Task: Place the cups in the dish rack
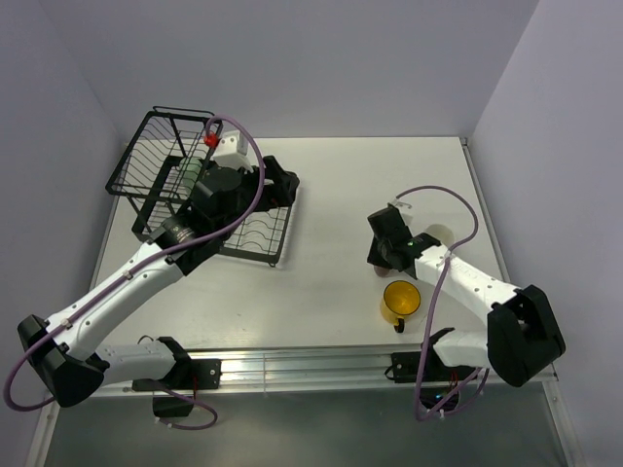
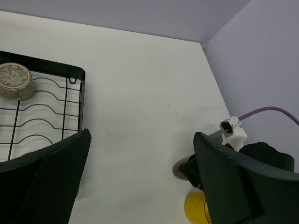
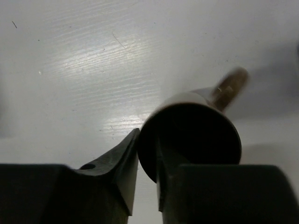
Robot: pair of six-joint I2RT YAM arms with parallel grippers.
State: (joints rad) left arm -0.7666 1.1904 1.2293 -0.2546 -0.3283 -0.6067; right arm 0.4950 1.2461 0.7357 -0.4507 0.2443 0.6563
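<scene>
While the jaws of the right gripper [image 3: 148,144] stand almost together, pinched on the wall of the small dark brown mug [image 3: 191,135] with one finger outside the rim and the other inside the bowl, the jaws of the left gripper [image 2: 142,135] stand wide apart with nothing between them. The brown mug's handle points away from the right jaws and is blurred. Whether its base rests on the table [image 1: 331,195] or hangs just clear of it cannot be told. Just behind the right jaws, toward the arm's base, the yellow mug [image 1: 400,302] sits upright and untouched. Ahead of the left jaws and off to one side, the beige speckled cup [image 2: 16,81] lies in the curved slots of the dish rack [image 1: 146,156]. The pale green tumbler [image 1: 191,175] seems to stand in the taller basket section beside that arm's wrist. By this reckoning the task is about half done: two cups are racked, one is in the grip, and at least two are left to fetch. The left arm covers most of the tumbler and all of the beige cup from above, and the left wrist view cuts the yellow mug off at its lower edge.
</scene>
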